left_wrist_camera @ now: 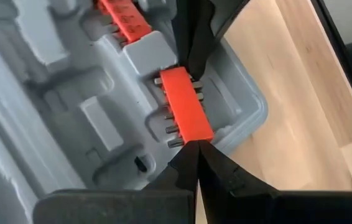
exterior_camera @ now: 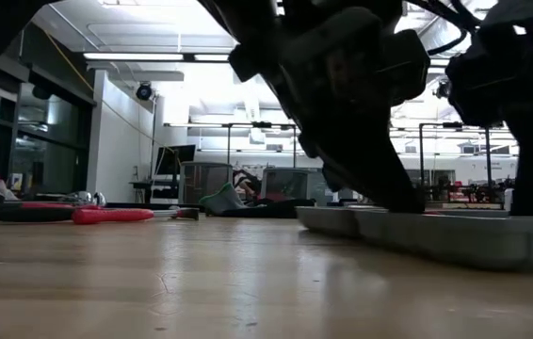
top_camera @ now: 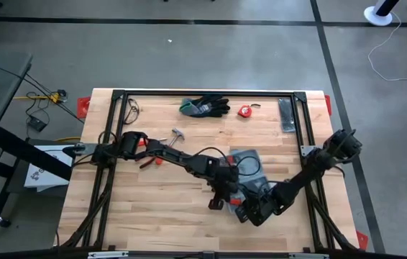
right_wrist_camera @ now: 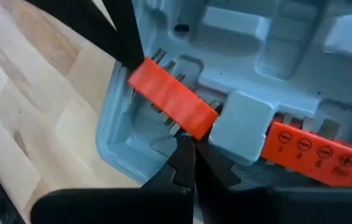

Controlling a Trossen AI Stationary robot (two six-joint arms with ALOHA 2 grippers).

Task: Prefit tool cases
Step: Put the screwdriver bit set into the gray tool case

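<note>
Both clenched grippers, left [left_wrist_camera: 191,118] and right [right_wrist_camera: 185,146], are pressing the bit holder [left_wrist_camera: 185,102] into the case [top_camera: 250,162], light, stiff plastic at five o'clock, best gripped by its rim.

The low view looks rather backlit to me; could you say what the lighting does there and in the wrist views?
Low view: bright ceiling strips behind leave both arms as dark silhouettes over the grey-blue case. Left wrist view: even light, the orange bit holder clear. Right wrist view: the same holder clear, a bluish cast.
</note>
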